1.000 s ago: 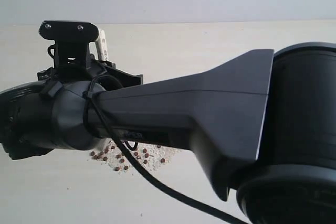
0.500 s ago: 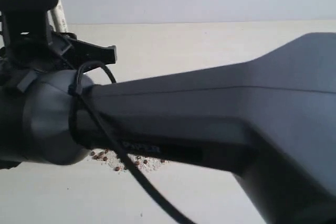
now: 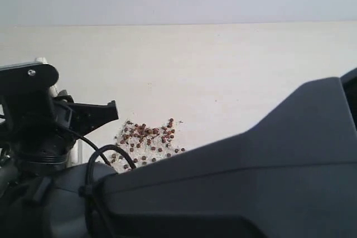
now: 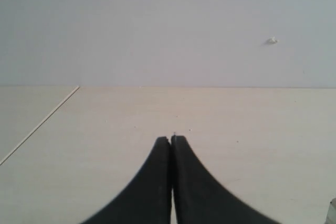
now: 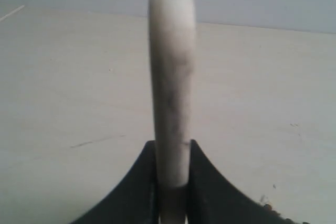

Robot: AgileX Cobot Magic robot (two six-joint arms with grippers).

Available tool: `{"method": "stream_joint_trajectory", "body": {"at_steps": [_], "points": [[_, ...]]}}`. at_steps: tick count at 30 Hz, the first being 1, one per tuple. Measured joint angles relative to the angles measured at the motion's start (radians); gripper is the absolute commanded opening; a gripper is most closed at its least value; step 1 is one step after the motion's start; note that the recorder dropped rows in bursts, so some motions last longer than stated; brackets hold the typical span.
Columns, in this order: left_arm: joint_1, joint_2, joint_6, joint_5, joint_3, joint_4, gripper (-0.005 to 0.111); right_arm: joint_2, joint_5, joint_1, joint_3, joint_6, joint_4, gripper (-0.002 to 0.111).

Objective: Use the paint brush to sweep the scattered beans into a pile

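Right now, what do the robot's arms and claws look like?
The right arm is a big, smooth, dark grey-black shell, and a thin black cable loops over it. A silver screw shines on its black bracket. The left claw and right claw each have two black fingers curving to narrow tips.

Soft, even light fills all three views, bright but slightly hazy; the pale surface [image 3: 234,71] is evenly lit, with only faint shadow. The dark arm [image 3: 251,188] close to the exterior lens is blurred. The paint brush [image 5: 170,77] and fingers [image 5: 131,198] look soft-focused in the right wrist view.
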Motion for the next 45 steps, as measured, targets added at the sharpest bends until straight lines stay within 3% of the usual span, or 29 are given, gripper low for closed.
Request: {"method": "stream_joint_trajectory", "body": {"at_steps": [12, 21, 25, 29, 37, 43, 45], "points": [[0.0, 0.0, 0.0, 0.0, 0.0, 0.0, 0.0, -0.041, 0.155, -0.002, 0.112, -0.008, 0.038, 0.0], [0.0, 0.0, 0.0, 0.0, 0.0, 0.0, 0.0, -0.127, 0.103, -0.002, 0.122, -0.086, -0.044, 0.0], [0.0, 0.0, 0.0, 0.0, 0.0, 0.0, 0.0, -0.336, -0.253, -0.029, 0.242, -0.295, -0.127, 0.0], [0.0, 0.0, 0.0, 0.0, 0.0, 0.0, 0.0, -0.587, -0.749, -0.202, 0.425, -0.377, -0.186, 0.0], [0.0, 0.0, 0.0, 0.0, 0.0, 0.0, 0.0, -0.712, -1.269, -0.444, 0.548, -0.552, -0.201, 0.0], [0.0, 0.0, 0.0, 0.0, 0.0, 0.0, 0.0, -0.668, -1.77, -0.576, 0.631, -1.006, 0.082, 0.0], [0.0, 0.0, 0.0, 0.0, 0.0, 0.0, 0.0, -0.637, -1.824, -0.614, 0.666, -1.102, 0.176, 0.0]]}}
